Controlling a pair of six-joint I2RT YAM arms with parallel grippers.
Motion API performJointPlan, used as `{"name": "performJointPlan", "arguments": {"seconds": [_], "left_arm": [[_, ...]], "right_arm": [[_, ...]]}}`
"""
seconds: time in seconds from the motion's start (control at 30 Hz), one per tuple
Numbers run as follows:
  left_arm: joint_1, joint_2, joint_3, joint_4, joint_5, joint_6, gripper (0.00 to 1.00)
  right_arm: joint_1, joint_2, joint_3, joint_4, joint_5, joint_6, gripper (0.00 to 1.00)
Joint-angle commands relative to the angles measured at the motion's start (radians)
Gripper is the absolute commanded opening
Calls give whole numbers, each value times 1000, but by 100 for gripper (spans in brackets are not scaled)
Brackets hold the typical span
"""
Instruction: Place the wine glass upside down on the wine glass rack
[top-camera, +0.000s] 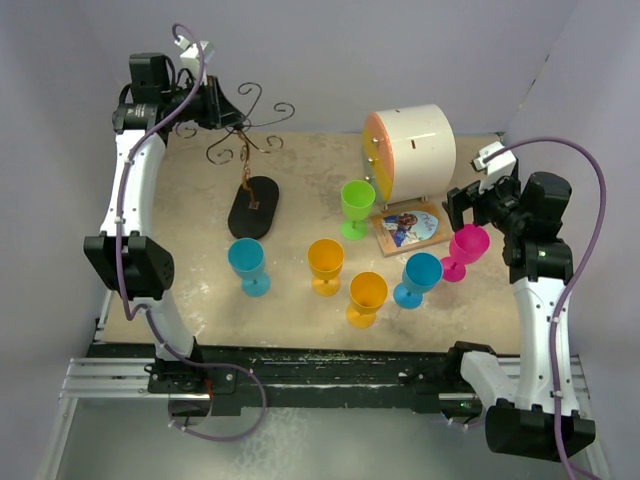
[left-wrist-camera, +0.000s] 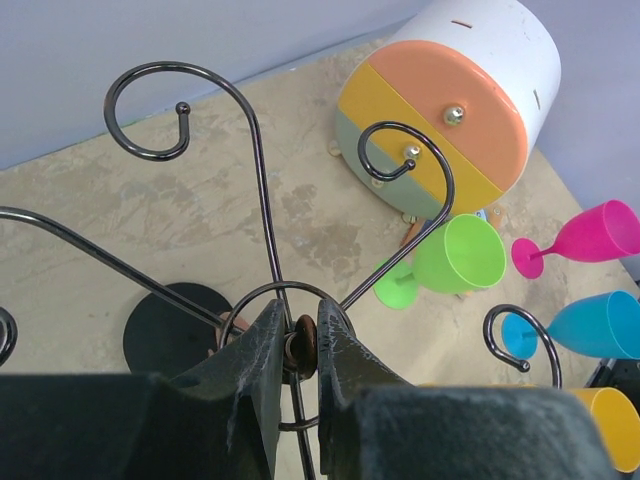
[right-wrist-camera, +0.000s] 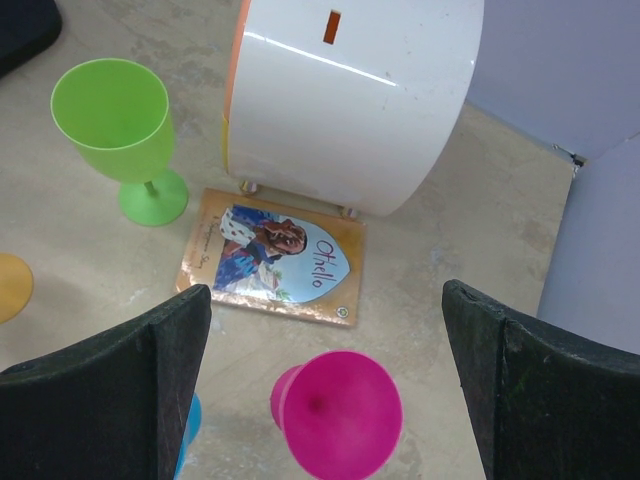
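We are pinching the wine glass rack (top-camera: 254, 207) stem in our left gripper (left-wrist-camera: 300, 337), while our right gripper (right-wrist-camera: 325, 305) is hovering spread wide around the pink wine glass (right-wrist-camera: 340, 415).

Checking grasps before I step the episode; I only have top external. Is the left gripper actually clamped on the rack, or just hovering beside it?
Observer: Clamped. The left wrist view shows the left gripper shut on the wine glass rack at the central hub where the curled arms branch.
Operator: Right gripper on the pink glass yet?
Observer: No. The right wrist view shows the right gripper open, jaws wide apart, with the pink wine glass between them and clear gaps on both sides.
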Motion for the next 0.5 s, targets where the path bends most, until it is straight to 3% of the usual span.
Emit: {"name": "performJointPlan", "arguments": {"seconds": [0.0, 0.2, 0.47], "left_arm": [[-56, -19, 30, -1, -32, 52, 2], [-71, -72, -47, 39, -81, 66, 6], [-71, -129, -117, 57, -134, 77, 22]], "right_arm": [[2, 6, -3, 25, -1, -10, 100], [2, 4, -3, 23, -4, -13, 100], [2, -2, -5, 14, 14, -28, 100]]}}
